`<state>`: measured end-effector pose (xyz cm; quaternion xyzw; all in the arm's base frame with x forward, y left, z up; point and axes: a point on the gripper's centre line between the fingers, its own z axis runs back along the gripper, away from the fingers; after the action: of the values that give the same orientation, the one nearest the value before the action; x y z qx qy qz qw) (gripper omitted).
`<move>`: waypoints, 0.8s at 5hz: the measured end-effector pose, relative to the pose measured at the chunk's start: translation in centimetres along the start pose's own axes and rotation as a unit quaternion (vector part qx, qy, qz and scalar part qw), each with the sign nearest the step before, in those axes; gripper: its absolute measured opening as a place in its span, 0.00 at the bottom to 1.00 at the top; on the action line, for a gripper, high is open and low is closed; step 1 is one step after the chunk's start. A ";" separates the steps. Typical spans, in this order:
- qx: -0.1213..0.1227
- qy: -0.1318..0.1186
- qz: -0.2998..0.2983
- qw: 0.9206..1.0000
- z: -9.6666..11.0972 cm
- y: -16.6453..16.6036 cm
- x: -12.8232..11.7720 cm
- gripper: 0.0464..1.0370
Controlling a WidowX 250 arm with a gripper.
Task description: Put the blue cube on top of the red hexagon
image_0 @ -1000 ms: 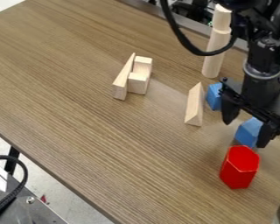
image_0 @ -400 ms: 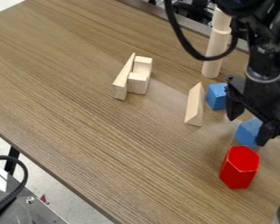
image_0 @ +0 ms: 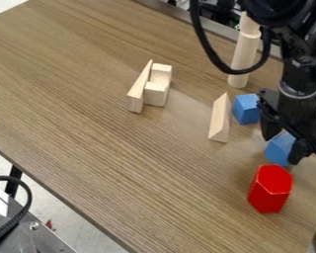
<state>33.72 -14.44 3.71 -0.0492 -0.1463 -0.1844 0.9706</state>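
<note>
Now black two-finger gripper (image_0: 283, 147) has narrowed, still open, astride blue cube (prob. wood) (image_0: 277, 149) just beyond glossy red hexagonal block (image_0: 271, 189); contact unconf'd. Grasp prob. next, then lift.

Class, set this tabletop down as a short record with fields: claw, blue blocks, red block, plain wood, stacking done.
claw: fingers apart, over the blue block nearer the hexagon
blue blocks: two, one by the hexagon, one farther off
red block: hexagonal, upright
plain wood: lone wedge, tall column, grouped pieces
stacking done: no
</note>
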 end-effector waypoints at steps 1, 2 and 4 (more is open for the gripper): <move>0.004 -0.003 0.006 1.000 0.0 -0.1 0.0 0.52; 0.000 -0.015 0.018 1.000 1.1 -0.7 0.0 0.52; -0.009 -0.022 0.034 0.999 3.0 -2.3 0.2 0.52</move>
<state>32.26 -16.14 6.75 -0.0672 -0.1641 -0.1520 0.9723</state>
